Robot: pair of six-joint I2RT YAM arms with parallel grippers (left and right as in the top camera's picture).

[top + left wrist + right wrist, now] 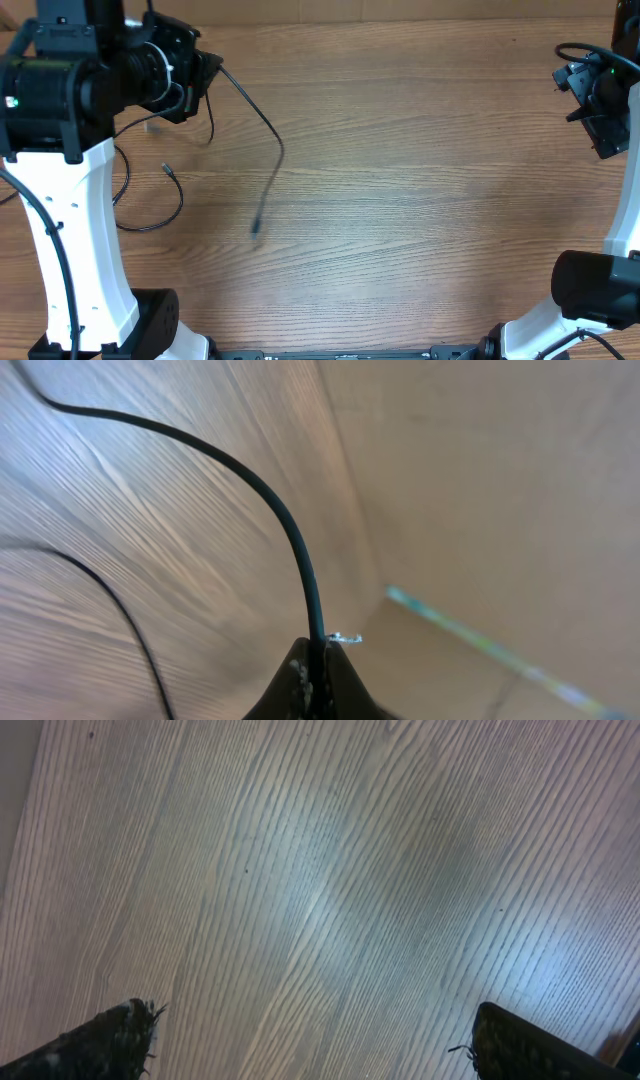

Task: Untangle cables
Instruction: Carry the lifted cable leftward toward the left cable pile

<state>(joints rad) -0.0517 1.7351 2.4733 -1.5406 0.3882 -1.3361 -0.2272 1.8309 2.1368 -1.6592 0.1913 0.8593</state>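
The left gripper (pixel 318 660) is pinched shut on one thin black cable (pixel 281 150), which arcs from it over the table (pixel 420 180) toward the centre-left. A second cable (pixel 181 200) lies curled beside the left arm (pixel 80 220). The right gripper (pixel 310 1045) stands spread, empty. The cords look light, limp and probably slippery (they sag easily), so a hold near a plug end (pixel 168 169) seems safest.

Built of white curved links (pixel 70 230) and black cylindrical joints (pixel 45 90), with a small green light (pixel 12 101) on each side. Strung with thin black wires (pixel 60 262) along the white shell. Tipped with black fingers (pixel 100 1045), scuffed and flecked pale at the edges.
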